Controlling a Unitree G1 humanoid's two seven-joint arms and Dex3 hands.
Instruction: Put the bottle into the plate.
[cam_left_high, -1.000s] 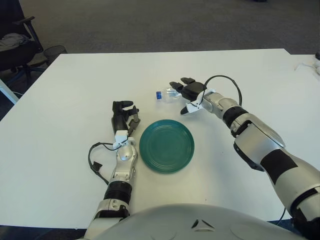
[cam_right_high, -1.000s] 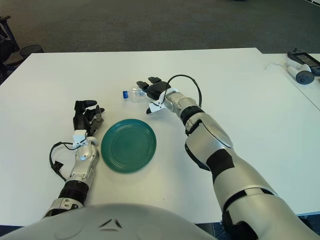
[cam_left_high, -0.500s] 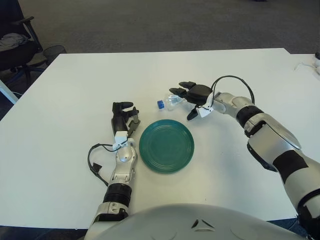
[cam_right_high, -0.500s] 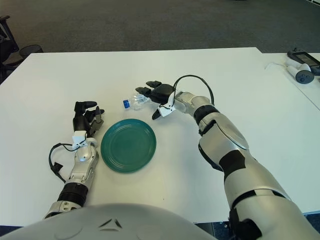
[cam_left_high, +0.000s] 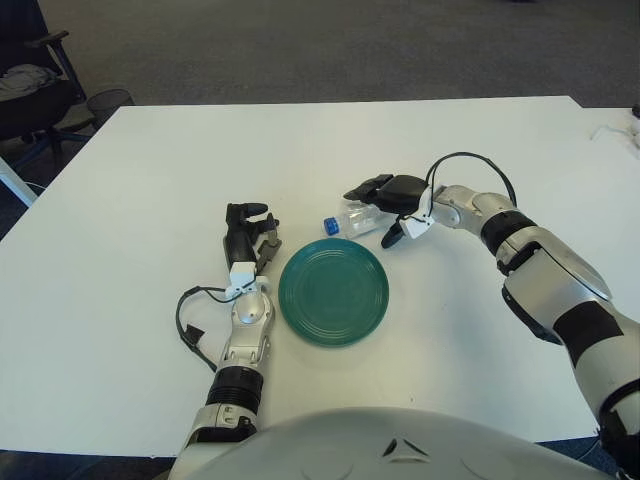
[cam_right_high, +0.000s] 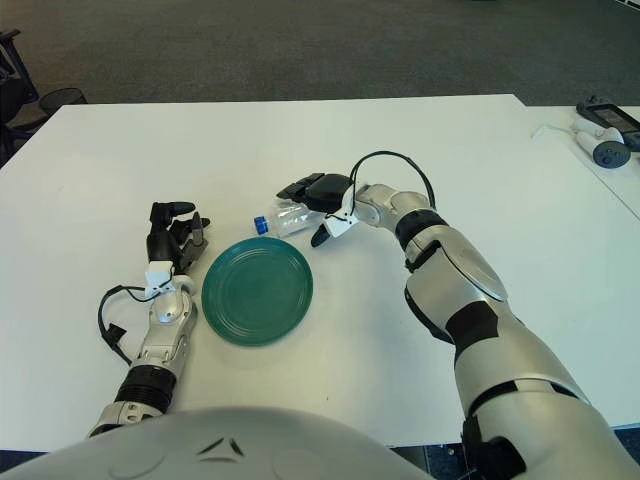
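Note:
A clear plastic bottle (cam_left_high: 352, 216) with a blue cap (cam_left_high: 330, 225) lies on its side, cap pointing left. It is just beyond the far right rim of the green plate (cam_left_high: 333, 292). My right hand (cam_left_high: 374, 212) reaches in from the right and is shut on the bottle, fingers over its top and thumb on the near side. Whether the bottle touches the table I cannot tell. The plate holds nothing. My left hand (cam_left_high: 246, 228) shows beside the plate, on its left, holding nothing.
The white table (cam_left_high: 150, 180) stretches wide around the plate. A black cable (cam_left_high: 470, 165) loops over my right wrist. A dark chair (cam_left_high: 30, 85) stands off the table's back left corner. Small devices (cam_right_high: 605, 135) lie at the far right edge.
My right hand has carried the bottle nearer and slightly right, from farther back on the table to the plate's far rim. The left hand has not moved.

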